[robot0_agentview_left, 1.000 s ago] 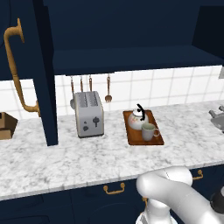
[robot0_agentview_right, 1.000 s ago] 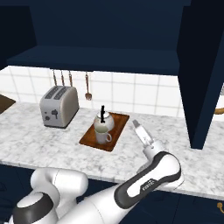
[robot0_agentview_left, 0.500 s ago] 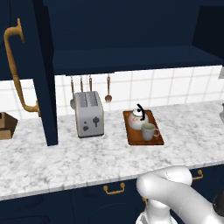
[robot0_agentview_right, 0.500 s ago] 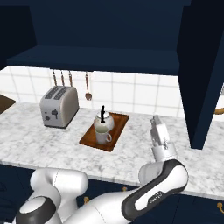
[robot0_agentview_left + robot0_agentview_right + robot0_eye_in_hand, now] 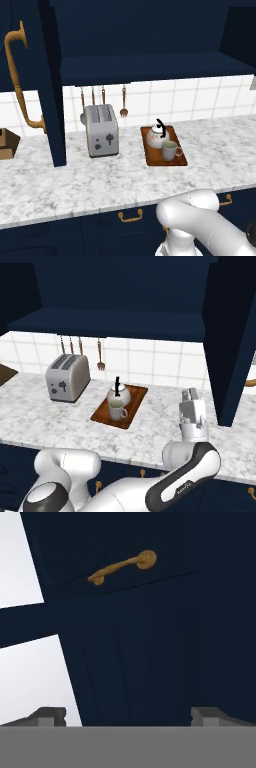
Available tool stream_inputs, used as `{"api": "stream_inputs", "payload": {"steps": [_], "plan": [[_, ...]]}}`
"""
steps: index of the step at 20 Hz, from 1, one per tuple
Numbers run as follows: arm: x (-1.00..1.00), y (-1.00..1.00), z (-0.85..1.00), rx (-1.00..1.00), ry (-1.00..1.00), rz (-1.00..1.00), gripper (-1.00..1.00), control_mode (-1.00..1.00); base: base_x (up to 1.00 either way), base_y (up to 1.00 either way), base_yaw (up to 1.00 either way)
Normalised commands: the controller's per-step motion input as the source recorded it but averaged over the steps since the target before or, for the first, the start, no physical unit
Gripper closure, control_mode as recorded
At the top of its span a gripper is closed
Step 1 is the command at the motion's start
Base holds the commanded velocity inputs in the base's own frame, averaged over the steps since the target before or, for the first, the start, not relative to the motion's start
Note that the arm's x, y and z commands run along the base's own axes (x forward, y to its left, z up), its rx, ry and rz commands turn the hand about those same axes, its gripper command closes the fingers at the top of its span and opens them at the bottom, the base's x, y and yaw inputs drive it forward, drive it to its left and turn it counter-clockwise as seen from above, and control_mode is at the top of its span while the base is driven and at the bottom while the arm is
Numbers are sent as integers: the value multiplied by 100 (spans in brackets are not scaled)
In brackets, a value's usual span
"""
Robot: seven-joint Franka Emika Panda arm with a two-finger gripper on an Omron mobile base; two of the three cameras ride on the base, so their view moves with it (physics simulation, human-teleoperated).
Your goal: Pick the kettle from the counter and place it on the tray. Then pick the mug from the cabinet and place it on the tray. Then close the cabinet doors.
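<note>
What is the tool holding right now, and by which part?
Nothing. The tool is open and empty, facing a cabinet door; the kettle and mug sit on the tray.

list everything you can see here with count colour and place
kettle: 1, white with black handle, on the tray, behind the mug
mug: 1, grey-beige, on the tray, front
tray: 1, brown wood, on the counter right of the toaster
toaster: 1, silver, on the counter
utensils: 4, copper-brown, hanging on the tiled wall behind the toaster
box: 1, cardboard, far left of the counter
counter: 1, white-grey marble, over navy drawers
cabinet doors: 2, navy with brass handles, both open
gripper: 1, white, open, raised near the right door
</note>
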Motion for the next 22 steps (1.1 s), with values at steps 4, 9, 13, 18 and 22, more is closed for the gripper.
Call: {"api": "stream_inputs", "payload": {"steps": [4, 9, 13, 18, 22], "plan": [[0, -50, 17, 23, 0, 0, -100, -100, 0, 0, 0], [0, -57, 17, 23, 0, 0, -100, -100, 0, 0, 0], [0, -35, 26, 20, -2, 0, -100, -100, 0, 0, 0], [0, -6, 20, 4, -8, 0, -100, -100, 0, 0, 0], [0, -6, 37, 8, -12, 0, -100, -100, 0, 0, 0]]}}
